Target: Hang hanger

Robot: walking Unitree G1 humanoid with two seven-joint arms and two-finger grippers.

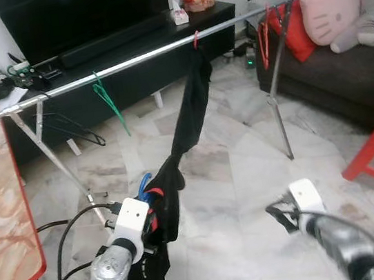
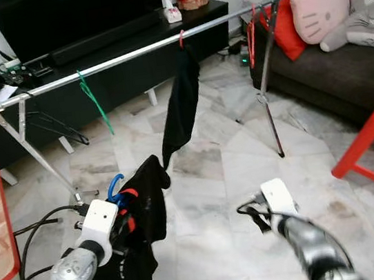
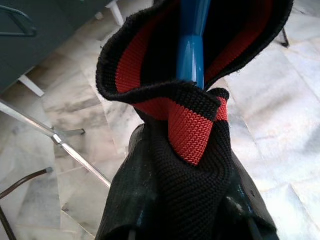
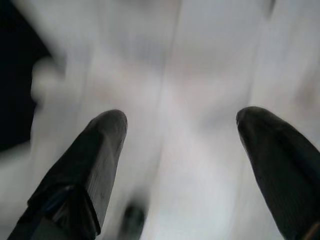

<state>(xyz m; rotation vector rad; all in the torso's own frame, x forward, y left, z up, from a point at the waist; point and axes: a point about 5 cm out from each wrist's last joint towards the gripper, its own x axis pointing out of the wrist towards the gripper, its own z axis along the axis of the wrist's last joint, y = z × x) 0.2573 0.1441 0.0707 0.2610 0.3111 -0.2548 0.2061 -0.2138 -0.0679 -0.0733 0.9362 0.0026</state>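
Here the left gripper (image 3: 192, 165) is clamped on a blue hanger (image 3: 192, 35) wrapped in a black garment with red stripes (image 3: 190, 135), held low at the near left, well short of the silver clothes rail (image 1: 127, 63). On that rail hang a green hanger (image 1: 105, 96), a long black garment (image 1: 192, 104) on a red hook, and red hangers (image 1: 264, 32) far right. The right gripper (image 4: 180, 145) hovers over the marble floor (image 1: 240, 174), fingers (image 4: 95, 160) spread apart, holding nothing.

Even, soft indoor light and sharp head views; the right wrist view is heavily motion-blurred.
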